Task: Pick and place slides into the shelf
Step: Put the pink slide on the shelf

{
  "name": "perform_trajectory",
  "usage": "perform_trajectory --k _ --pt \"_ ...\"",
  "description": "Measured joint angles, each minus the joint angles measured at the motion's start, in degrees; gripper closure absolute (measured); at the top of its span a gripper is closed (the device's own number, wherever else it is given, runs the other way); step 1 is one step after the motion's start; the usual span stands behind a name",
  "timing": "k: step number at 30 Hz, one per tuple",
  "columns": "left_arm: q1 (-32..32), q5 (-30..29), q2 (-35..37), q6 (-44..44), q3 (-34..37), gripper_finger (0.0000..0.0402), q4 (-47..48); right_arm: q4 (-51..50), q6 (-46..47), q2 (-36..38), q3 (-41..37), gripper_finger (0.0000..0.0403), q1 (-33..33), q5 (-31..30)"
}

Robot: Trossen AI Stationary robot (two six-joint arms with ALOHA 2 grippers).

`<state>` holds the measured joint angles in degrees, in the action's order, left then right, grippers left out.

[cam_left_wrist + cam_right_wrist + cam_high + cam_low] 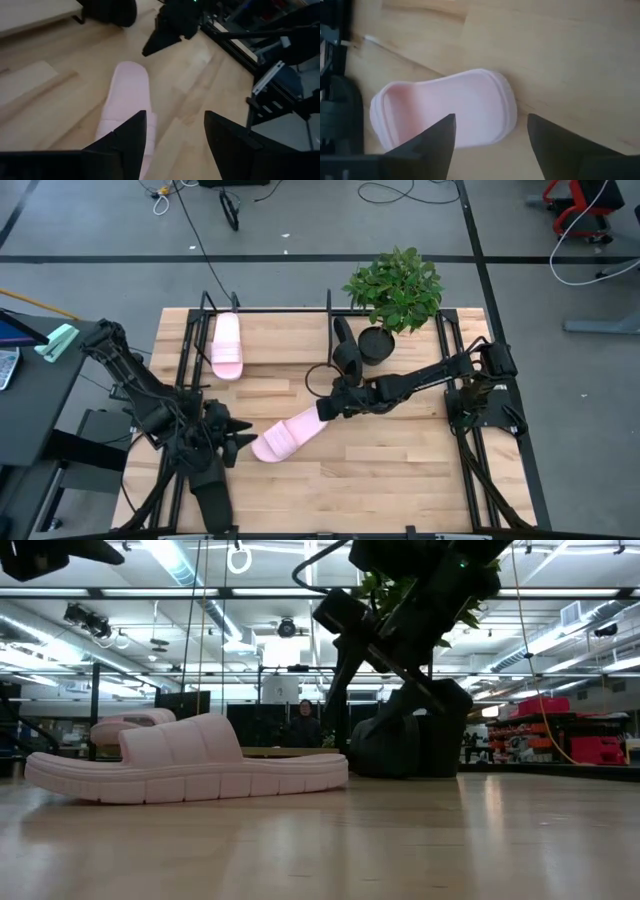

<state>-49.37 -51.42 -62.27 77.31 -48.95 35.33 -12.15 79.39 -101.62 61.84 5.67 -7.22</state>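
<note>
Pale pink slide [190, 765] lay flat on the table [400, 470] mid-board, strap up, thick ribbed foam sole, angled with its heel toward the right gripper [328, 408], which hovered just over that heel with jaws spread wide and empty (left gripper [238, 438] sat just beside the toe end, also open, holding nothing). Step looked like the approach for the grasp; next move would call for dropping and closing on the heel edge, then carrying it to the shelf [330, 315], where the other pink slide [227, 345] already rested.
</note>
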Motion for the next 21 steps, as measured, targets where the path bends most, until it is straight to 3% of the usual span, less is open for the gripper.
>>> perform_trajectory --k 7,17,21 --pt "1.95 -0.15 0.89 -1.96 0.00 0.0202 0.55 0.01 -1.19 0.00 0.00 0.0125 2.60 -8.44" --pt "4.06 -2.00 0.77 -1.92 0.02 0.0207 -0.54 2.53 -1.47 -2.04 -0.02 0.0128 0.60 -3.45" --pt "6.37 -1.85 0.73 -6.30 0.08 0.0209 -4.72 6.37 -3.32 -4.08 0.07 0.0128 -0.32 -1.39"
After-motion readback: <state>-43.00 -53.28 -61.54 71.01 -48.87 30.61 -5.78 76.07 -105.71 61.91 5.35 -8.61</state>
